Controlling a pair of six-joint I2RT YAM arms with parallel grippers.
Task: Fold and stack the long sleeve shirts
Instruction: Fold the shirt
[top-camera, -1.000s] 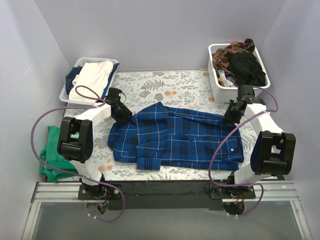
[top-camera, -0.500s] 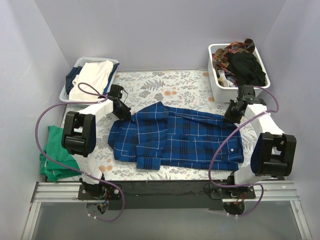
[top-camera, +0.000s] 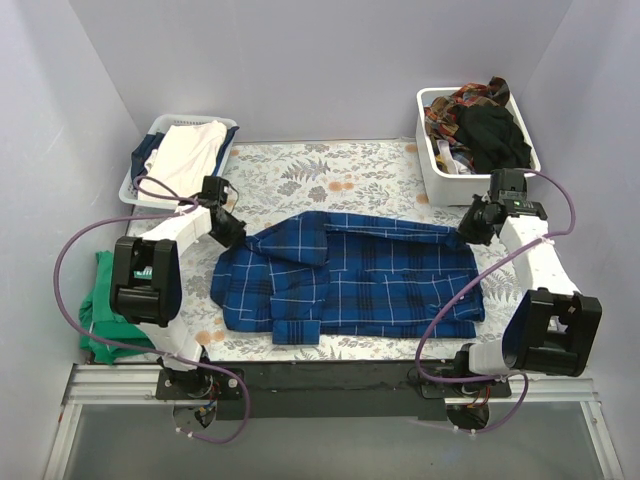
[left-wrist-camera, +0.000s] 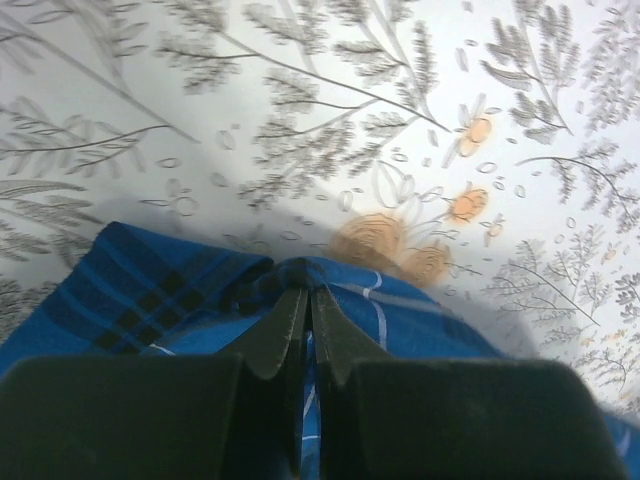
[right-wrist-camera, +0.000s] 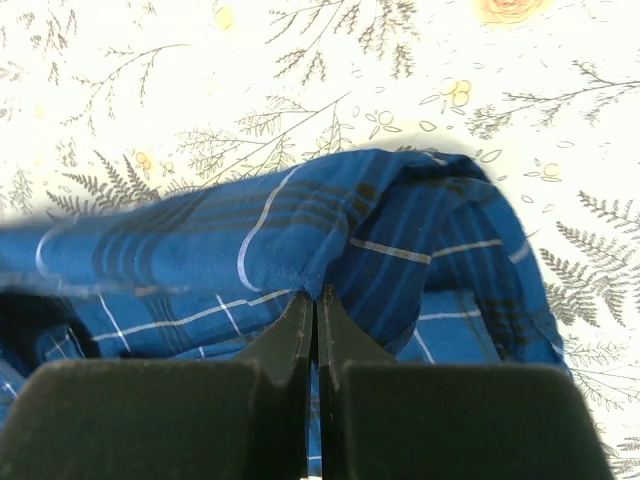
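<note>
Shirt (top-camera: 350, 285) stretched, not yet flat
We've pulled L end effector (top-camera: 231, 231) & R end effector (top-camera: 470, 229) outward, both clamped on it; fold next.

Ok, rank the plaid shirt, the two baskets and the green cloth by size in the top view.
1. plaid shirt, clearly largest.
2. right basket.
3. left basket.
4. green cloth, smallest as seen, though the left arm hides part of it.
</note>
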